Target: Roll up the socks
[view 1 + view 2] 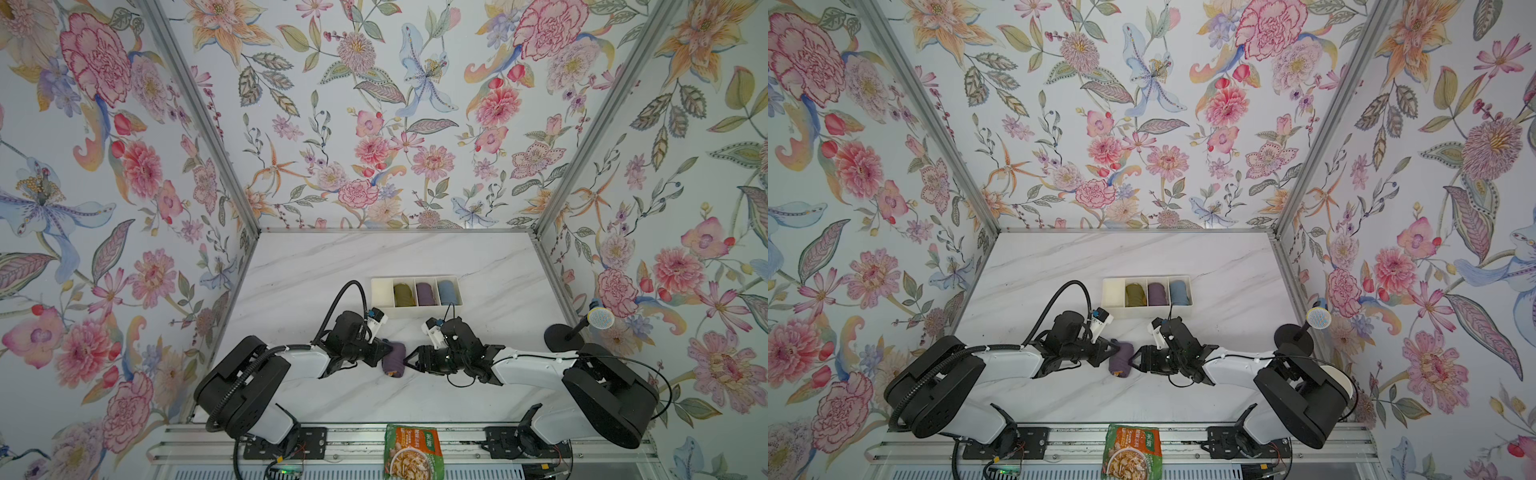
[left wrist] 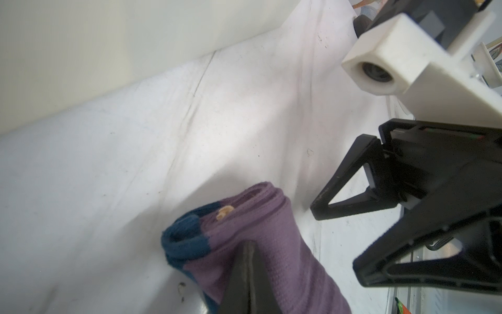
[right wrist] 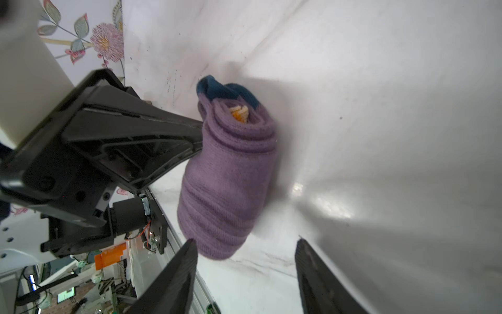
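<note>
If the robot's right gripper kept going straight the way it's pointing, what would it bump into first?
Most likely the rolled purple socks, which lie just ahead of the open right gripper. The left gripper sits right beyond the roll.

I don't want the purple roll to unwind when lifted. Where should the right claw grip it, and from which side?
Take the roll across its mid-body, one jaw on each curved flank, coming from the side facing the open right claw. The layers spiral open at the navy-toed end, so squeezing the flanks should keep them wound; the left claw occupies the opposite side.
</note>
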You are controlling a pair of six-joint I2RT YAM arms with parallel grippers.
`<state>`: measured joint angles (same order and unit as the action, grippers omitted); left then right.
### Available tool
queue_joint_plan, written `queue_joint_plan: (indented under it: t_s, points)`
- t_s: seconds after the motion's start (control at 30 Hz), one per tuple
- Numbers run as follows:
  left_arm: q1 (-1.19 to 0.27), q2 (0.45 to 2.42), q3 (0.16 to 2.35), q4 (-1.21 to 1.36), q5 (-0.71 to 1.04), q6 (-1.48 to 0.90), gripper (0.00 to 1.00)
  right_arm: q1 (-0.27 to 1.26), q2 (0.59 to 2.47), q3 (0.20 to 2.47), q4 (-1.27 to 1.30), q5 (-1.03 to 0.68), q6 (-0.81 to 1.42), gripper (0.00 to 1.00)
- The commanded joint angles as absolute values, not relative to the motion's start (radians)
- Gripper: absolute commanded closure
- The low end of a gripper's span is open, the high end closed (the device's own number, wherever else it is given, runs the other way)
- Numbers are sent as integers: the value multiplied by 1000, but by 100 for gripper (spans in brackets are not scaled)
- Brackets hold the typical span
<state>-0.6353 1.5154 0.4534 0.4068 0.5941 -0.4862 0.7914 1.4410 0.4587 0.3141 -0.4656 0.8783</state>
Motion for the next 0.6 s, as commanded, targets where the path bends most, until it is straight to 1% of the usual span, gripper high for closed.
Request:
queue_joint_plan:
  t_s: [0.0,0.07,0.23,0.57]
  points:
    - [-649,1544,402,282,557,-490,100,785,1470,433,423,-474,948,40]
    - [-648,1544,399,283,557,-490,100,784,1484,427,446,-477,962,38]
    - [-648,1547,396,290,558,-492,100,796,1530,425,508,-498,999,36]
    - [-647,1554,390,316,566,-501,100,846,1596,433,569,-488,1049,33]
